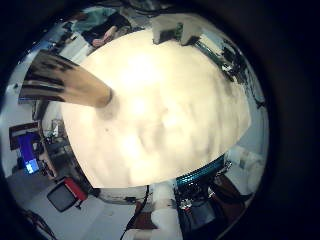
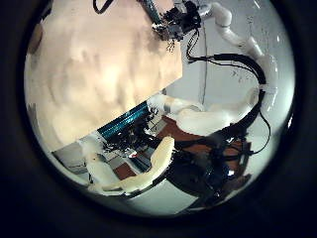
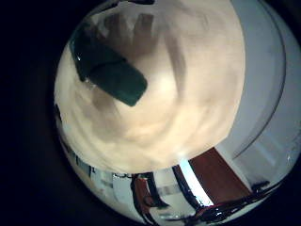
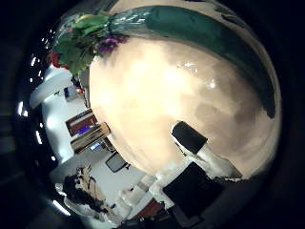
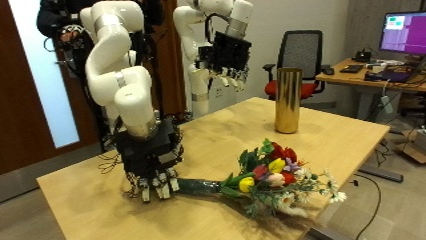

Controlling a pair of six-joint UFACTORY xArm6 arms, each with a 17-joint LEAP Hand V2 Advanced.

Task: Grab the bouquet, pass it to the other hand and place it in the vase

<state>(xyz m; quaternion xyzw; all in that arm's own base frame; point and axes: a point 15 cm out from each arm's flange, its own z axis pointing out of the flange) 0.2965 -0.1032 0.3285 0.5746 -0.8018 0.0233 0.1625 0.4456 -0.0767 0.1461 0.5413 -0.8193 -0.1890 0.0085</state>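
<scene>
The bouquet [image 5: 270, 178] lies on the light wooden table [image 5: 226, 135] near its front edge, with red, yellow and purple flowers and a dark teal wrap [image 5: 203, 187] round the stems. My right hand [image 5: 152, 168] hangs over the stem end, fingers pointing down and open, tips close to the table beside the wrap. In the right thumb side palm view the wrap [image 4: 191, 27] and the flowers [image 4: 88, 38] run across the top. The tall gold vase [image 5: 286, 100] stands upright at the far side. My left hand [image 5: 229, 58] hovers high beyond the table, fingers relaxed, holding nothing. The vase [image 1: 70, 82] shows below that palm.
An office chair [image 5: 308, 56] and a desk with a monitor [image 5: 397, 38] stand behind the table. A wooden door [image 5: 20, 90] is beside the arms. The table's front edge runs just past the flowers.
</scene>
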